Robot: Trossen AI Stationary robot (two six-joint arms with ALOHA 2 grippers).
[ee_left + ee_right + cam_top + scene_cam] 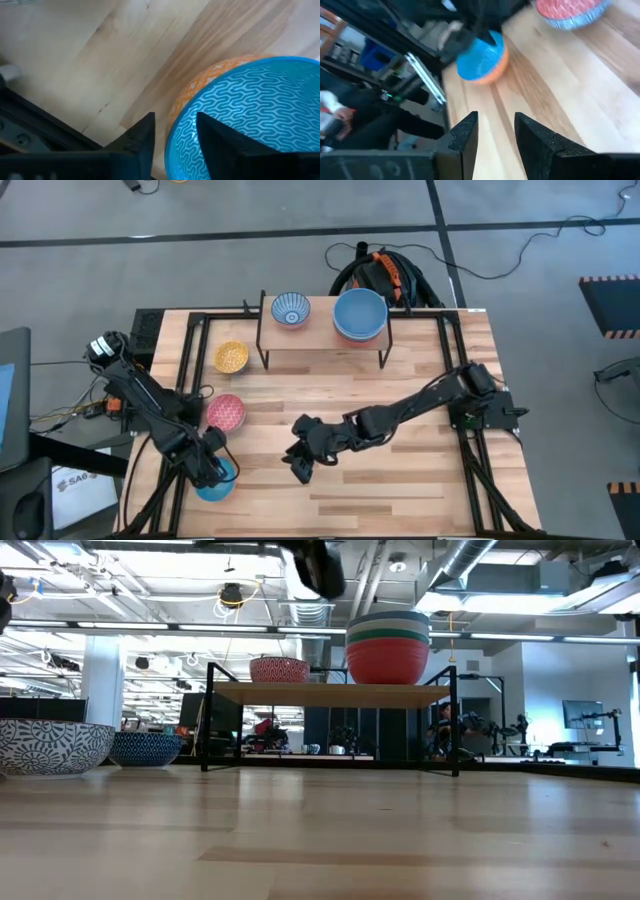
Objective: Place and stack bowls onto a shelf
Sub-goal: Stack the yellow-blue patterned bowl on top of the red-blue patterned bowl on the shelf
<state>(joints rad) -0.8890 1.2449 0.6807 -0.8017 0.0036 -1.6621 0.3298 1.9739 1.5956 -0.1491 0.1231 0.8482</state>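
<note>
At the surface's near-left corner, the light blue bowl [215,480] is straddled at its rim by the left hand [172,137], part-open and not yet clamped. A firm grip and lift toward the far shelf [322,340] appear to be called for. The right hand [300,463] hovers mid-surface, part-open and empty.

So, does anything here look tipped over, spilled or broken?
Nothing stands out. The patterned bowl and the bowl stack sit upright on the shelf. The yellow bowl and pink bowl stand upright on the table. The left gripper straddles the light blue bowl's rim.
</note>
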